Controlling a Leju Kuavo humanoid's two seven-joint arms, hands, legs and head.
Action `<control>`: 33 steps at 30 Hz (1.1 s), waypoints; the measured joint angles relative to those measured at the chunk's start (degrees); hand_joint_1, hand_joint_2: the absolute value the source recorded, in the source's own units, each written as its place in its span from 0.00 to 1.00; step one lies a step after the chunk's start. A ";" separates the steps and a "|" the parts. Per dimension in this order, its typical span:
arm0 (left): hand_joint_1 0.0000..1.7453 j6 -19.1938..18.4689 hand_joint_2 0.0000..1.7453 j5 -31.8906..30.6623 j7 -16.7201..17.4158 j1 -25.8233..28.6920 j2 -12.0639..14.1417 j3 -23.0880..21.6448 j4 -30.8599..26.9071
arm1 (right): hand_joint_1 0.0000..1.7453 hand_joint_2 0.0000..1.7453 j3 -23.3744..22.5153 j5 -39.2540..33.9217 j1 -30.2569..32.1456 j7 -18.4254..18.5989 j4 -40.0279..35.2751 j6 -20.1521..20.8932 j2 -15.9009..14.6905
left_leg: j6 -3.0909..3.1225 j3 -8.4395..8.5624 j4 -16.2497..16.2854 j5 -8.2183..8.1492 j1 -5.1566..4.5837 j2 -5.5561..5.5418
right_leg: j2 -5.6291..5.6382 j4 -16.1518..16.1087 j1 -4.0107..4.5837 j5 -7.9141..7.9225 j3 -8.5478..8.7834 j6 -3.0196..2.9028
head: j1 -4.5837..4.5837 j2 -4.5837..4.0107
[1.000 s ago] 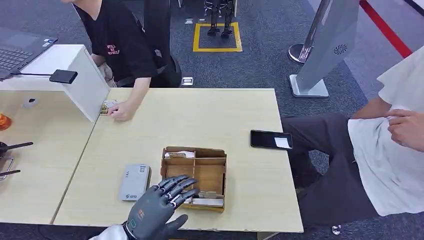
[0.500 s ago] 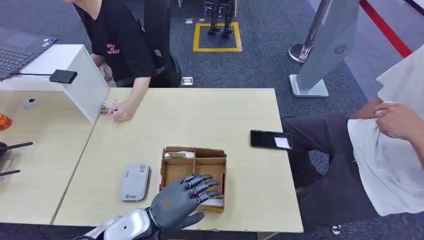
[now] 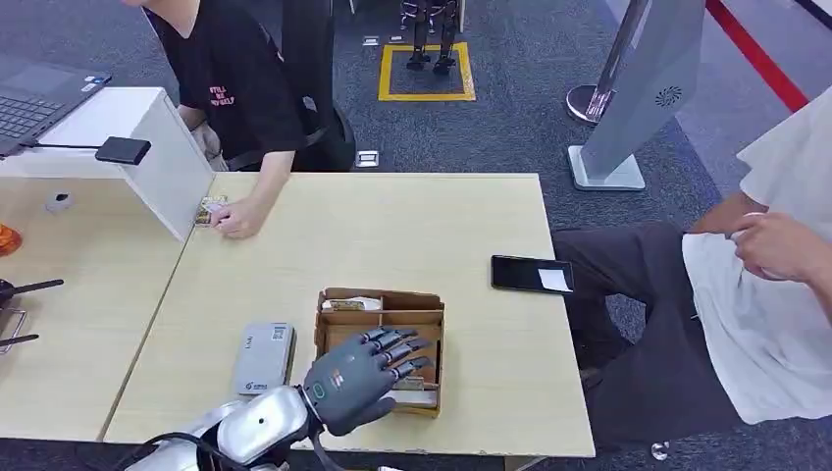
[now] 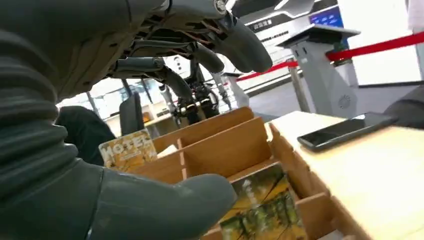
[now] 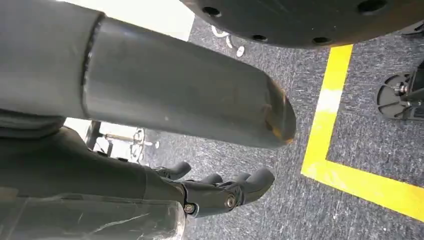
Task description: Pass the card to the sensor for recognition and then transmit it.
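Left hand over card box, nothing gripped yet.

My left hand (image 3: 361,378) hovers with fingers (image 4: 240,40) spread and empty above the wooden box (image 3: 428,324); against the earlier frames it has swung rightward from the box's left edge and the forearm now shows. The near card (image 4: 262,207) leans upright by my thumb; a leaning card may slip the pinch, or I may nudge the box. Right hand (image 5: 225,192) hangs toward the floor, fingers loosely curled, holding nothing. Sensor (image 3: 263,358) sits just left of the box; hotel card (image 4: 127,150) stands at the far compartment.
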 joint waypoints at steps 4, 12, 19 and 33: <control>0.22 -1.16 1.00 0.26 0.13 -0.71 1.14 -0.24 0.39 | 0.00 0.00 0.00 -0.09 0.01 0.02 0.00 0.09 -0.02 | 0.00 0.00 0.00 0.00 0.00 0.00 | -0.01 0.00 0.00 0.00 0.00 0.00 | 0.00 0.00; 0.23 -3.61 1.00 1.77 -0.11 -2.52 3.39 -1.14 0.41 | 0.00 0.00 0.00 -0.20 0.01 0.07 0.00 0.24 -0.11 | 0.00 0.01 0.00 0.01 0.00 0.00 | 0.00 0.00 0.00 0.01 0.00 0.00 | 0.02 0.00; 0.24 -4.39 1.00 3.69 -0.28 -2.90 3.89 -1.42 0.41 | 0.00 0.00 0.00 -0.48 0.00 0.13 0.00 0.15 -0.11 | 0.00 0.00 0.00 0.01 0.00 0.00 | -0.01 0.00 0.00 0.00 0.00 0.00 | 0.00 0.00; 0.26 -3.27 1.00 3.08 2.28 -4.58 3.61 -2.27 0.39 | 0.00 0.00 0.00 -0.48 0.01 0.15 0.00 -0.15 -0.11 | 0.01 0.01 0.00 0.02 0.00 0.00 | -0.01 0.00 0.00 0.01 0.00 0.00 | 0.00 0.00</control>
